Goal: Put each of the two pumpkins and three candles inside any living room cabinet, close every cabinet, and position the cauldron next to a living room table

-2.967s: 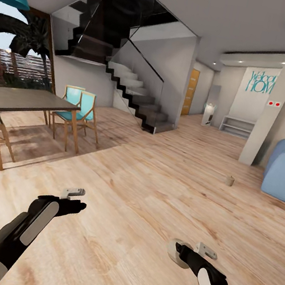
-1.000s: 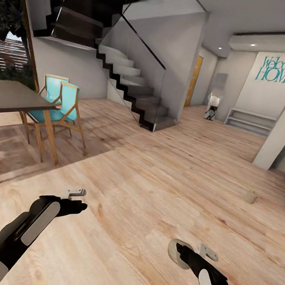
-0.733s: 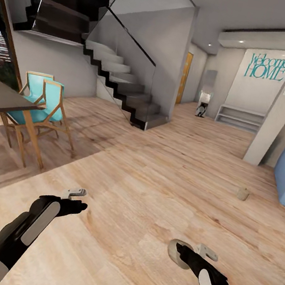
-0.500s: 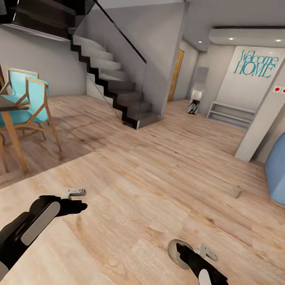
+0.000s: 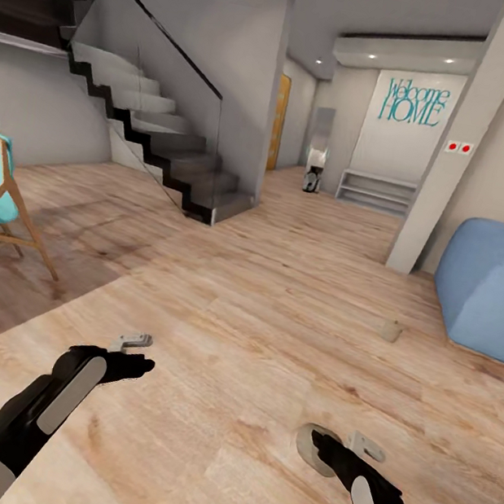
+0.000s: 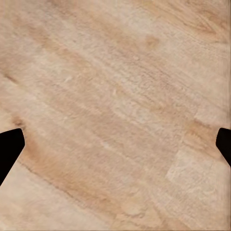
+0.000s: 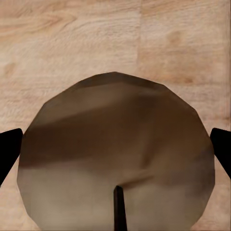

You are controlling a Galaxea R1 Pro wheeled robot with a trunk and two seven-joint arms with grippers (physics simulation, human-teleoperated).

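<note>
1. Right hand (image 5: pixel 330 451), at the lower right of the head view, is closed around a candle (image 5: pixel 309 446); in the right wrist view the round top of this candle (image 7: pixel 115 154) with its dark wick sits between the two fingertips.
2. Left hand (image 5: pixel 134 355), at the lower left of the head view, is open and holds nothing; in the left wrist view its two dark fingertips (image 6: pixel 9 149) stand wide apart over the bare wooden floor (image 6: pixel 115 96).
3. A second candle (image 5: pixel 390 330) stands on the floor at the middle right of the frame, near the blue sofa (image 5: pixel 490 286) and well apart from both hands.
4. I judge that the step in hand is the carrying of one candle across the room, with the cabinet not yet reached.
5. The next move calls either for driving to the candle on the floor, so that the free left hand can take it, or for turning toward the cabinet to put the held candle inside.
</note>
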